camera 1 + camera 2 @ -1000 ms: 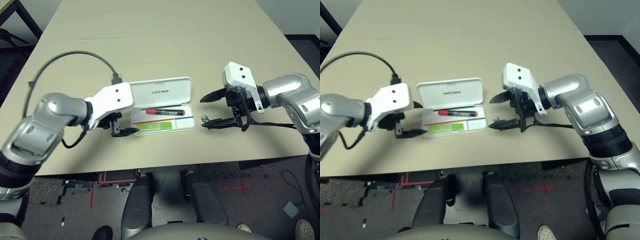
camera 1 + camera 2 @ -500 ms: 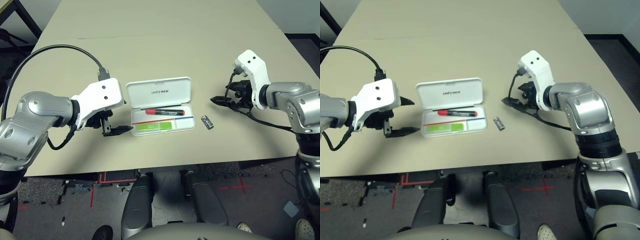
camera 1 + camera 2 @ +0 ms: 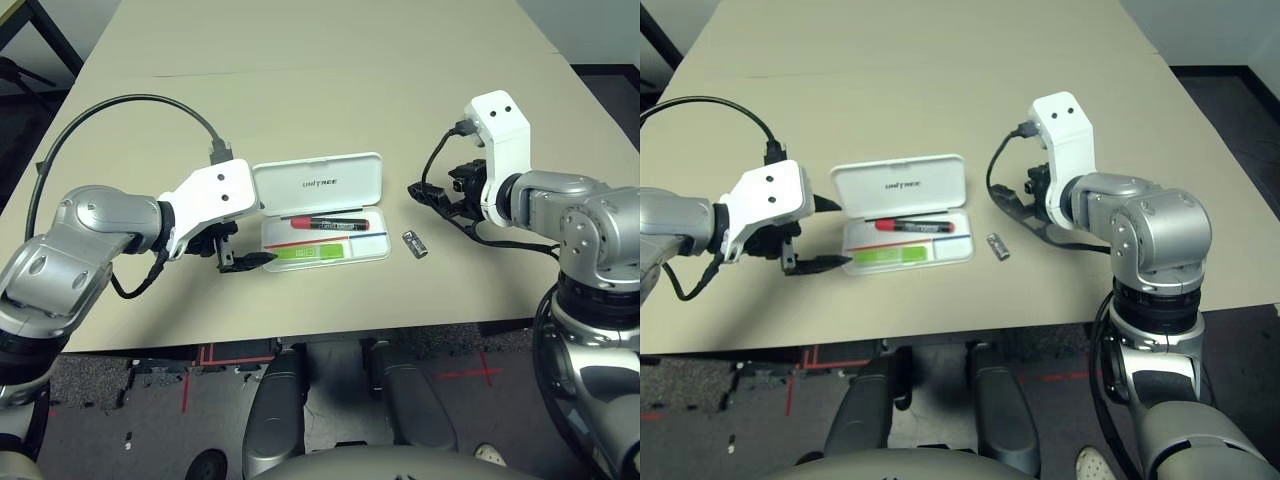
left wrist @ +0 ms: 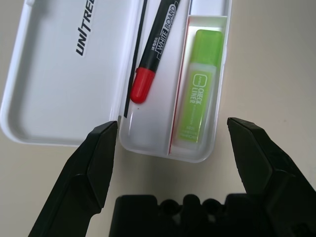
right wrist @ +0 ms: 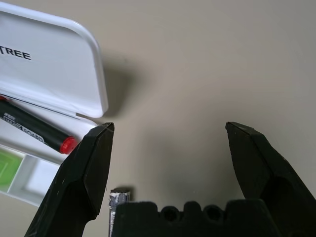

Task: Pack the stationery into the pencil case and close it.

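Beige table (image 3: pixel 300 90), metal piece (image 5: pixel 117 205) cut off

The flat white hard pencil case (image 3: pixel 322 222) lies open mid-table (image 3: pixel 330 90), lid behind tray; in the tray, the black marker with red cap (image 3: pixel 328 223) lies behind the flat bright-green oblong stick (image 3: pixel 312 254); the tiny dark-grey metallic piece (image 3: pixel 415 244) lies on the table just right of the case.

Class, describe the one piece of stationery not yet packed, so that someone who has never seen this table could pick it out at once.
Start at the open white pencil case in the middle of the beige table. Just off the case's right end, toward the right gripper, a tiny dark-grey metallic piece lies on the bare tabletop. Unlike the black marker and green stick, it lies outside the tray.
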You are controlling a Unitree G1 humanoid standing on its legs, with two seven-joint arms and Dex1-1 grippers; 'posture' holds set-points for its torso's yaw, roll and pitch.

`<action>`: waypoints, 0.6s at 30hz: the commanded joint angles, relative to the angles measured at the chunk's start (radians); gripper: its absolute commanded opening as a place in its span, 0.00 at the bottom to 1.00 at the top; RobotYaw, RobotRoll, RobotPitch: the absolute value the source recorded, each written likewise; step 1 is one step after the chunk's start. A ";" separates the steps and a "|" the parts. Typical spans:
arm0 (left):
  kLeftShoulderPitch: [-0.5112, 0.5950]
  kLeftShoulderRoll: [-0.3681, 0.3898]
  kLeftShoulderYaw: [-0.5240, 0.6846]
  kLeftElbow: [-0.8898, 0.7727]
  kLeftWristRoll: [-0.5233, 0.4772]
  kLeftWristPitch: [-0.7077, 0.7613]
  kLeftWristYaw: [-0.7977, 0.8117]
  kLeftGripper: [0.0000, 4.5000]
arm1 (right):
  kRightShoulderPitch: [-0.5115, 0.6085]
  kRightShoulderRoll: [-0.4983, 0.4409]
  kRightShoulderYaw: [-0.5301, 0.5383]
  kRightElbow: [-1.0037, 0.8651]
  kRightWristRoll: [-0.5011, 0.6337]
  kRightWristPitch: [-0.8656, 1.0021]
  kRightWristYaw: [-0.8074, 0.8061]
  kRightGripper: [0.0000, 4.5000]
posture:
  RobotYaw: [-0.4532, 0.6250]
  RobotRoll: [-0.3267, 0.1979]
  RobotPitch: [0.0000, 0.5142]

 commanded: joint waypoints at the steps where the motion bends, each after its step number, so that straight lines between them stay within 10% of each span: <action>1: -0.006 -0.001 -0.016 -0.002 0.004 -0.008 0.000 0.99 | 0.062 -0.008 0.014 -0.059 0.048 0.021 -0.025 1.00 | 0.40 0.62 0.49; 18: -0.018 -0.021 -0.037 -0.012 0.003 0.004 0.017 0.99 | 0.259 -0.051 0.061 -0.139 0.226 0.021 -0.116 1.00 | 0.40 0.62 0.51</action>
